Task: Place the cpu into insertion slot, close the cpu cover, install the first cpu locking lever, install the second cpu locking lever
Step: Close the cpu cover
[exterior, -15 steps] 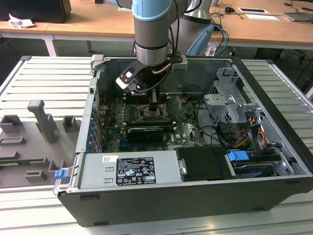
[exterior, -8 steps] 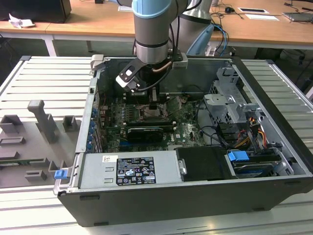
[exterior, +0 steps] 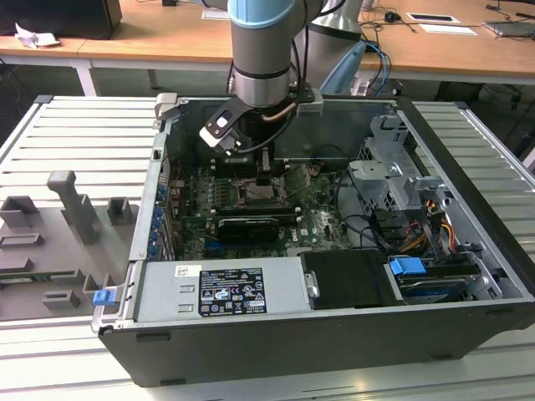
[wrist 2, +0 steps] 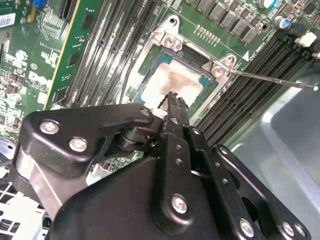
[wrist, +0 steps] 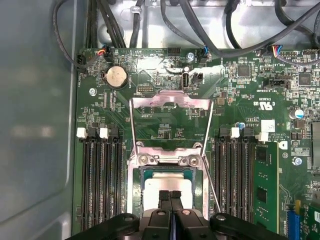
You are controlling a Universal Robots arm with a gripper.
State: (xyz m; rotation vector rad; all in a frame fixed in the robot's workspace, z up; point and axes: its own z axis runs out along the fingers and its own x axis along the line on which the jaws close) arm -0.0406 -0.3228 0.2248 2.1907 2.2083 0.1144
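Room is tight around the insertion slot [wrist: 134,192]. Banks of long black memory slots [wrist: 100,185] run close along two opposite sides of its silver rim. A thin silver locking lever [wrist: 210,185] slants out from one hinge corner across the nearer bank, unlatched.

The cpu [wrist: 167,181] lies flat inside the slot, its pale top showing in both wrist views. The cpu cover [wrist: 170,102] stands raised on its hinge edge, so the green circuit board [wrist: 150,65] shows through its square window and the socket is open from above.

The gripper [wrist: 170,194] hangs over the cpu with its two black fingers pressed together and nothing between them. Whether the tips touch the chip cannot be told.

Beyond the cover, a round coin battery [wrist: 116,76] and dark cables [wrist: 200,20] sit at the board's edge.

In the exterior view the arm [exterior: 263,50] reaches down from the upper middle of the frame into the open computer case [exterior: 251,351]. The case lies on a grey ribbed table [exterior: 75,142]. Grey fixture blocks [exterior: 71,200] stand at the exterior view's left, and wooden desks [exterior: 150,33] cross the top of the frame.
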